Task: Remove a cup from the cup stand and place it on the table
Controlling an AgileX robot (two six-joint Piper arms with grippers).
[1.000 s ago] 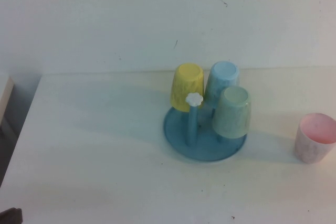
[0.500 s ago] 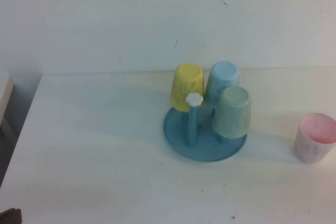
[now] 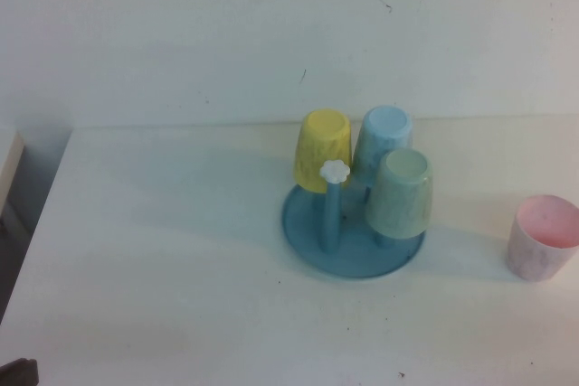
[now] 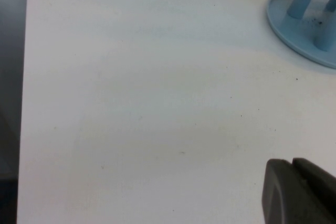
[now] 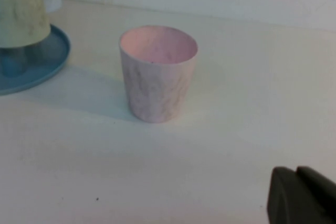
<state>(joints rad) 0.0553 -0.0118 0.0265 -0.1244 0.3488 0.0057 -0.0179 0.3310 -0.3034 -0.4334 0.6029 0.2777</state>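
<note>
The pale pink-white cup (image 3: 541, 238) stands upright on the white table (image 3: 172, 250), to the right of the cup stand and apart from it. It also shows in the right wrist view (image 5: 157, 73), mouth up, pink inside. The blue cup stand (image 3: 351, 240) has a white flower-tipped peg (image 3: 335, 172), which is bare. My right gripper (image 5: 295, 170) is shut and empty, low over the table, short of the cup. My left gripper (image 4: 291, 163) is shut and empty over bare table, left of the stand's base (image 4: 294, 22).
A yellow cup (image 3: 323, 150), a light blue cup (image 3: 384, 139) and a mint green cup (image 3: 401, 193) hang upside down on the stand's pegs. A white wall rises behind the table. The table's left edge (image 3: 36, 223) drops to a dark floor.
</note>
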